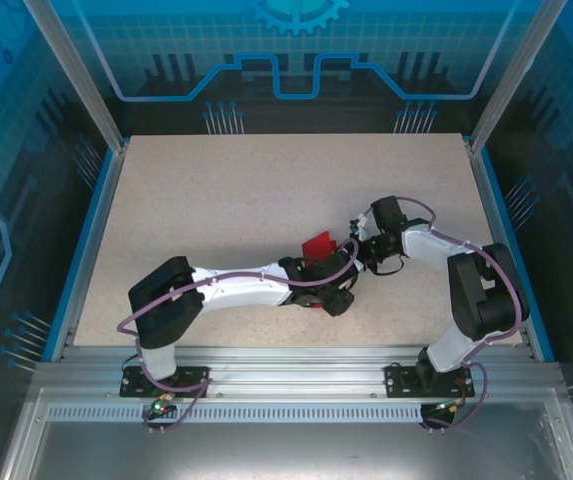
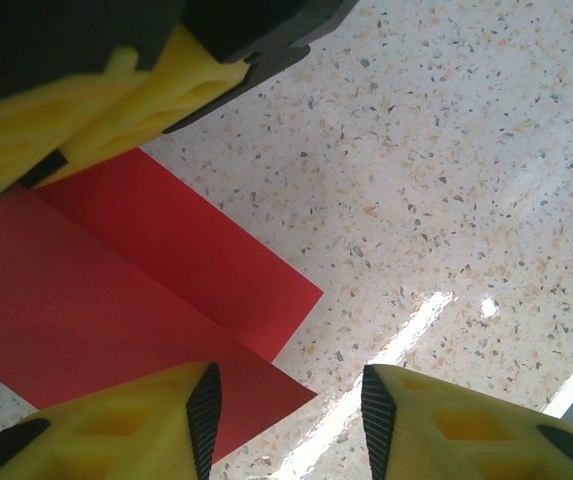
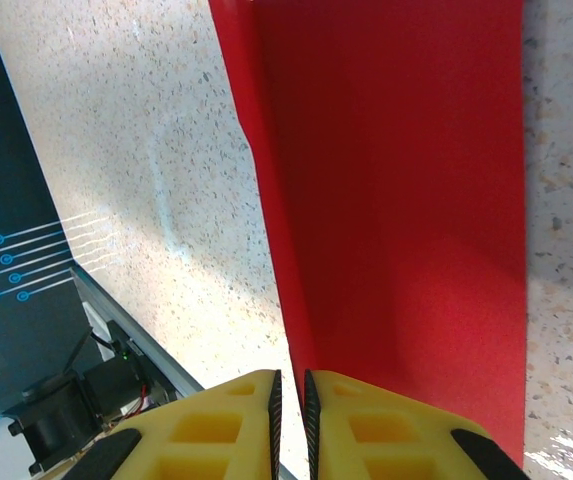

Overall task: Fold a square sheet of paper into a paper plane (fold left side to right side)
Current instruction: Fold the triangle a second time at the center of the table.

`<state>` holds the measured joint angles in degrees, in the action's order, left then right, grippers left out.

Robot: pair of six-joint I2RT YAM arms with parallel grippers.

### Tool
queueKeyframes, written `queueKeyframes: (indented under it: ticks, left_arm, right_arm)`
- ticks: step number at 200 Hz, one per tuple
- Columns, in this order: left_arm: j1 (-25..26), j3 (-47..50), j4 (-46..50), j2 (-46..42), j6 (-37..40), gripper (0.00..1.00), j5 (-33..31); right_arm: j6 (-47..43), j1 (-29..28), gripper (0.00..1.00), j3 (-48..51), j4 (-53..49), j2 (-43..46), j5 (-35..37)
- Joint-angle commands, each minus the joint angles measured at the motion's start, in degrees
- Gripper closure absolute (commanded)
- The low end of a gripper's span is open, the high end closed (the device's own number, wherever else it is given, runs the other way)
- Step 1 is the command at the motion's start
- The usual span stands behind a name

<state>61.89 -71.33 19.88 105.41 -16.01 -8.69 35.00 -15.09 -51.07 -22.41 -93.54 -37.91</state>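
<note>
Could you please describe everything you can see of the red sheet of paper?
The red paper is thin, plain and bright, with no marks. It is folded: two overlapping layers meet along a straight line, with crisp corners. It sits near the middle of the speckled table, between the two arms. The right pincer is closed on one edge. The open left pincer is at a corner, one finger over it; I cannot tell whether it touches.

The table (image 1: 216, 200) was taken in whole from high above and behind its near edge, looking towards the far edge. Both wrist views were held low and close over the tabletop's middle, where the square sheet of paper (image 1: 318, 247) was shared by all three.
</note>
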Motion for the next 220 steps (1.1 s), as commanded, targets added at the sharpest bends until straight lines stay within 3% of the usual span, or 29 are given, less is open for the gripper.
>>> queueKeyframes:
  ticks: [1, 54, 117, 152, 220]
  left_arm:
    - [0.34, -1.36, 1.63, 0.16, -0.43, 0.59, -1.07]
    - [0.25, -0.74, 1.76, -0.54, -0.36, 0.79, -0.78]
    - [-0.45, 0.37, 0.88, -1.76, -0.85, 0.94, 0.77]
    - [-1.94, 1.82, 0.0, -3.0, -1.56, 0.97, 3.76]
    - [-6.61, 6.61, -5.44, -5.95, -4.3, 1.0, 13.09]
  right_arm:
    - [-0.2, -0.84, 0.84, -1.3, -1.16, -0.86, 0.16]
    - [-0.88, -0.83, 0.84, -1.82, -1.83, -1.14, 0.78]
    - [-1.41, -0.83, 0.83, -1.93, -1.84, -0.96, 0.89]
    - [-2.21, -0.21, 0.75, -1.93, -2.02, 1.34, 2.0]
    - [-5.3, 3.98, 0.45, -0.38, -3.94, 9.6, 0.59]
